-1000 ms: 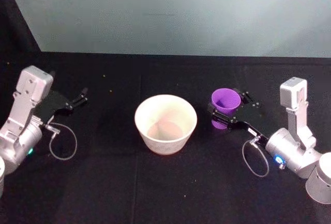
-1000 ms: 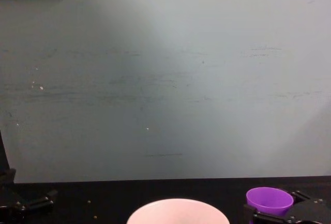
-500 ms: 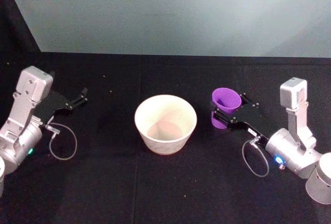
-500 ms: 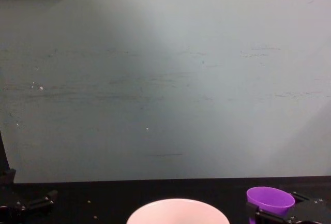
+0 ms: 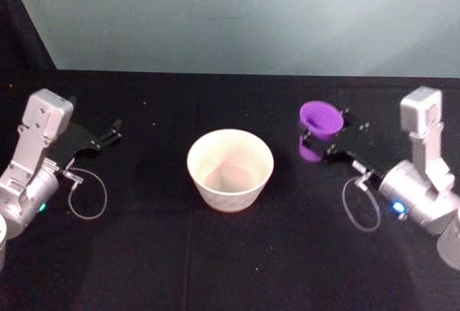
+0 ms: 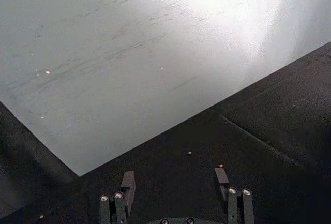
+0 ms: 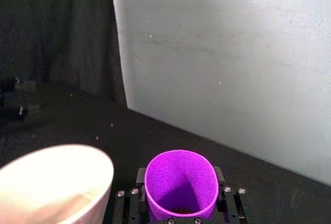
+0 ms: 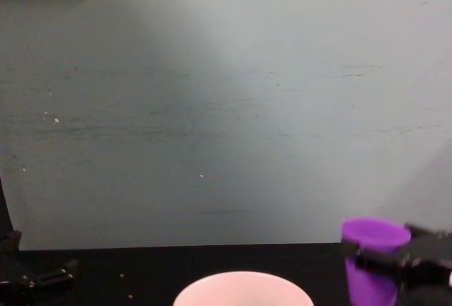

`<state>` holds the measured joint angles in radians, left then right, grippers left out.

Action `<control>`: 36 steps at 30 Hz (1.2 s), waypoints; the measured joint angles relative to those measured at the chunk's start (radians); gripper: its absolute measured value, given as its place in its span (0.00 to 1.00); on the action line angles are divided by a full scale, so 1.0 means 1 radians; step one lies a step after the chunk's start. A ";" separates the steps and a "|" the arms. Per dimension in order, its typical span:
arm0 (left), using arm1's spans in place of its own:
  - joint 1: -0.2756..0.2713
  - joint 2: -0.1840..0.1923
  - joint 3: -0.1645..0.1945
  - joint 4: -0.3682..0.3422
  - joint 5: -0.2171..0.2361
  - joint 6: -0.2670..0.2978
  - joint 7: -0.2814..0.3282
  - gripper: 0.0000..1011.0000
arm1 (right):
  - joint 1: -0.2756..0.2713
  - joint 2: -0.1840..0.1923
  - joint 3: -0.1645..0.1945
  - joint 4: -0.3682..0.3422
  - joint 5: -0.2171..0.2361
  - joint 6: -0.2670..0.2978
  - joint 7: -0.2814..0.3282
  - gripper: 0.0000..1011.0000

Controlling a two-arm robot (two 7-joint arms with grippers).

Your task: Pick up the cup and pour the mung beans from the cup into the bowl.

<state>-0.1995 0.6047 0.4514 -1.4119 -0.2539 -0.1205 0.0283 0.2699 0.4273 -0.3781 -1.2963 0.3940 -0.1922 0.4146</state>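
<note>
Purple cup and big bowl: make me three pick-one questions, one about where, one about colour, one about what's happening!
1. Where is the small purple plastic cup from the wide pinkish-white round bowl? A. inside it B. to the robot's right C. to the robot's left
2. What colour is the table cover? A. black B. red C. yellow
3. What is happening to the cup? A. it lies tipped over B. it stands upside down C. the right gripper is shut on it
Answers: B, the head view shows it right of the bowl; A, the cover is black all round; C, the gripper clamps both its sides.
</note>
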 joint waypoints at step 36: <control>0.000 0.000 0.000 0.000 0.000 0.000 0.000 0.99 | -0.079 0.105 0.139 -0.380 0.058 0.270 -0.032 0.73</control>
<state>-0.1995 0.6047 0.4514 -1.4120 -0.2539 -0.1205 0.0283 0.1911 0.5320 -0.2387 -1.6761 0.4515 0.0773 0.3830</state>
